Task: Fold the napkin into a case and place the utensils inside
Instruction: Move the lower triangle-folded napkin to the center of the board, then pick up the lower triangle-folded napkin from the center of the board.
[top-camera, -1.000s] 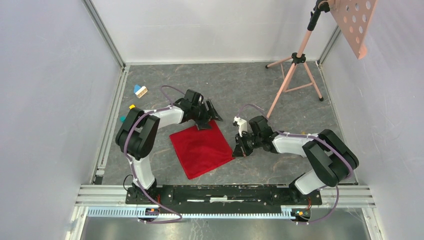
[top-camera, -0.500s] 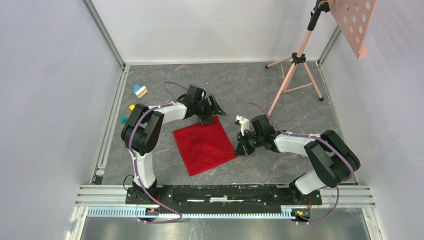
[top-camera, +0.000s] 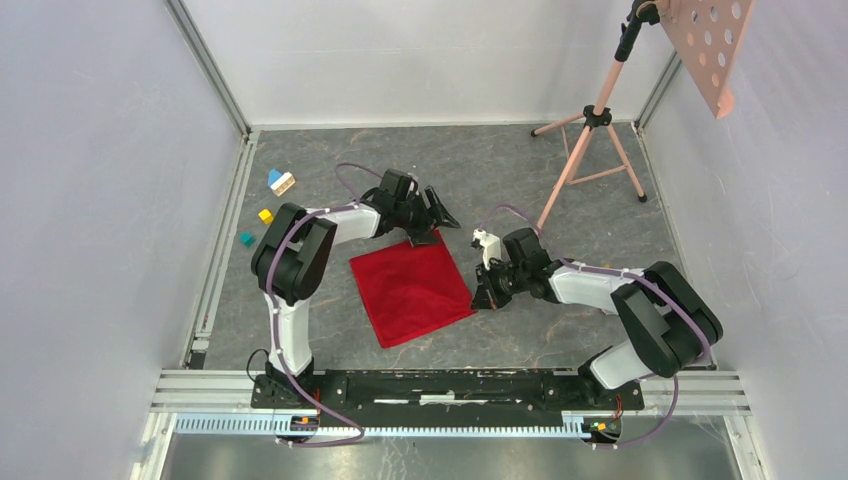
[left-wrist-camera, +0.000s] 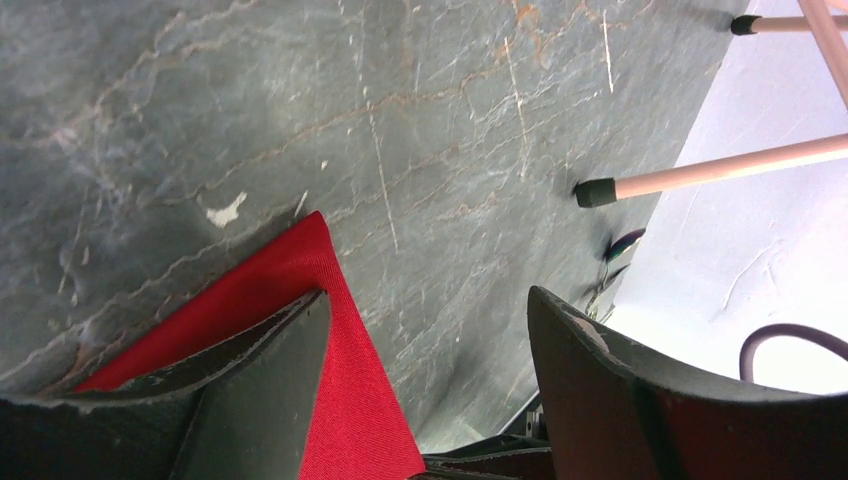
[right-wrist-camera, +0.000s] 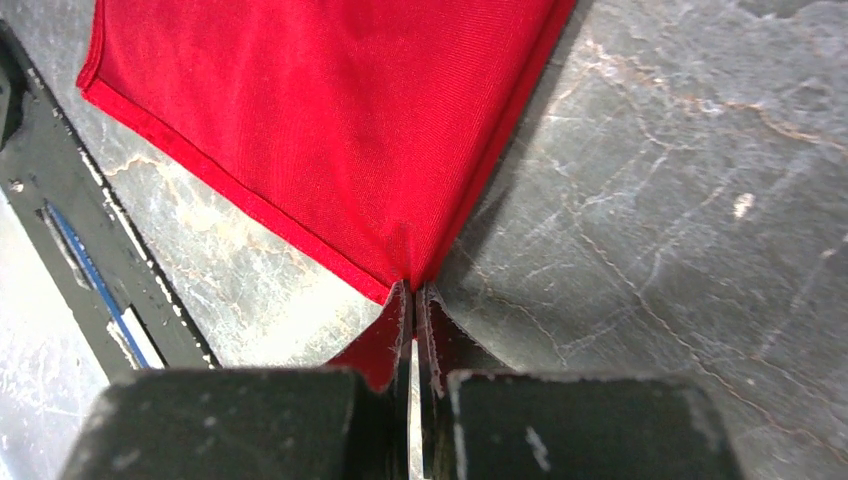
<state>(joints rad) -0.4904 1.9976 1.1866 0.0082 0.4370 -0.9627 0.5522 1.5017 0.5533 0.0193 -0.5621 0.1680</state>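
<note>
Grey table (top-camera: 500, 170); red napkin (top-camera: 410, 290) corner pinched in right fingers (top-camera: 486, 298); left fingers (left-wrist-camera: 270, 390) (wide apart) over far corner

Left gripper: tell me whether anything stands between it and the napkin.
Nothing visible does. The left gripper hangs open right at the far corner of the napkin, straddling the cloth's edge, with only bare table around it. Whether it touches the cloth cannot be told.

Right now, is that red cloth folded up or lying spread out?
Spread out: the napkin lies flat as a square on the table, one corner pinched in the shut right hand. Whether it is doubled, I cannot tell.
</note>
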